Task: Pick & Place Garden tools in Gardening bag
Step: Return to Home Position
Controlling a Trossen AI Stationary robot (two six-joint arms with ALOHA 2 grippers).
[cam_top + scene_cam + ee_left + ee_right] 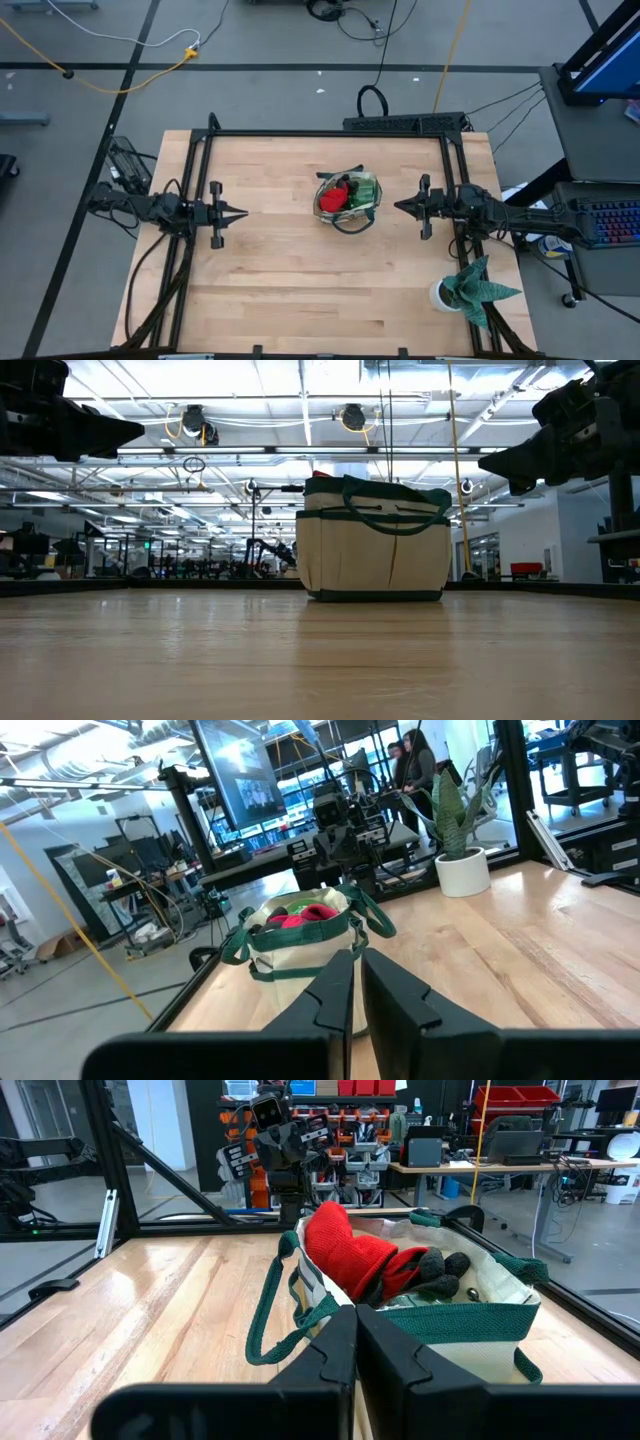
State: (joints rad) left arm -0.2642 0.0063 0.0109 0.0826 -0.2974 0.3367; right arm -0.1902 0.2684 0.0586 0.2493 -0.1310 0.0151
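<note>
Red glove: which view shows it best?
The right wrist view: the red glove fills the centre, sticking out of the open gardening bag, its dark fingertips visible. The high view shows only a small red patch inside the bag; the left wrist view a red lump farther off; the low view barely a sliver.

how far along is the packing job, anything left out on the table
Looks essentially done. The red glove sits in the gardening bag, and no loose tools show on the table; only the potted plant stands apart. Nothing is in hand: the left gripper and right gripper hang either side of the bag, both shut and empty.
</note>
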